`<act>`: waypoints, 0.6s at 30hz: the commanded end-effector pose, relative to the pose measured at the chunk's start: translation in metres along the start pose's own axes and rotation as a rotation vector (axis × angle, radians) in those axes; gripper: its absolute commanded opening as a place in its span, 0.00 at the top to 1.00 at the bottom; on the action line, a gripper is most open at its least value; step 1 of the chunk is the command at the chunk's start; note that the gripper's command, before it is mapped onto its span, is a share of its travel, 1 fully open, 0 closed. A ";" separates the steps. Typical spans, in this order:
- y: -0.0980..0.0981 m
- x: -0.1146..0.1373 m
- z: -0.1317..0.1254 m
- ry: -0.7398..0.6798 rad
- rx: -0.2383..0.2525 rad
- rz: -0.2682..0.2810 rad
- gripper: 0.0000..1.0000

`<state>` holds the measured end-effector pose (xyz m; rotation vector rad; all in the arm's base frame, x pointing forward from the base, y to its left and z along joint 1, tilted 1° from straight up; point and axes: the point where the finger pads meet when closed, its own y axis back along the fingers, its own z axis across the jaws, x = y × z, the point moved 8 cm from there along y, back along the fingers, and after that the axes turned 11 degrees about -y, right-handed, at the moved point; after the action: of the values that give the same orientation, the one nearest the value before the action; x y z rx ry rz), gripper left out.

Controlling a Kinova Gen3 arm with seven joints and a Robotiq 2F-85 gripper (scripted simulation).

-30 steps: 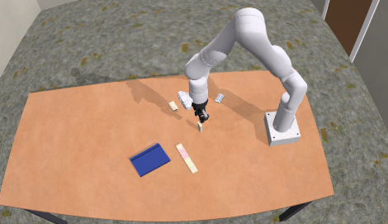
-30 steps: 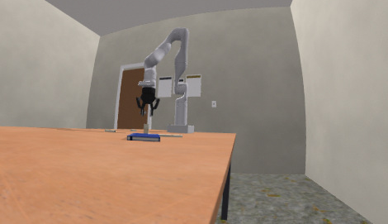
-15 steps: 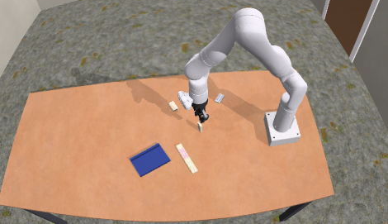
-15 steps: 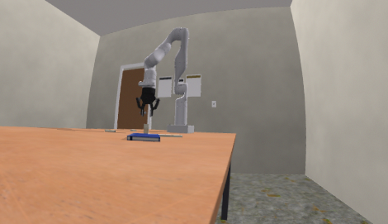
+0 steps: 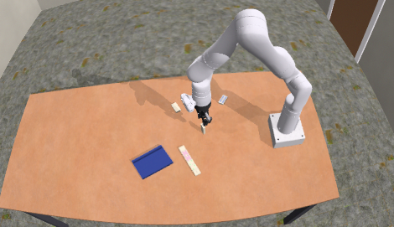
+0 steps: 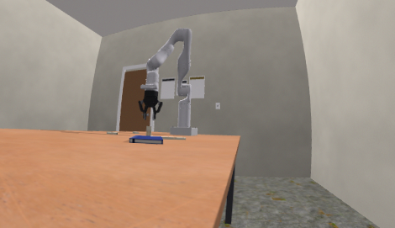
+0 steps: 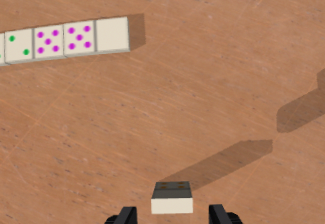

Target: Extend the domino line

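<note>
The jaws [image 5: 205, 122] [image 6: 150, 116] are spread partway, pinching nothing, above a domino [image 5: 203, 128] [image 6: 149, 130] [image 7: 172, 205] standing on end on the counter [image 5: 96, 127] [image 6: 126, 166] [image 7: 208, 125] — well apart from the line [image 5: 189, 161] [image 6: 174, 138] [image 7: 58, 41], whose near end in the wrist view is blank — beyond magenta fives.

On my line of dominoes [image 5: 189, 160] [image 7: 58, 42], I read pips: two green, two green, five magenta, five magenta, then a blank end; the wall posters [image 6: 197, 87] are too small to read.
</note>
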<state>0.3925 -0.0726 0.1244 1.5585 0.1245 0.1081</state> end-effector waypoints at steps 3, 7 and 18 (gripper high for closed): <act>-0.004 0.000 0.000 0.000 0.000 0.002 0.51; -0.006 0.000 0.000 0.000 0.000 0.002 0.51; -0.016 0.000 -0.001 0.000 0.000 0.002 0.51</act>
<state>0.3920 -0.0721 0.1092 1.5585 0.1246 0.1083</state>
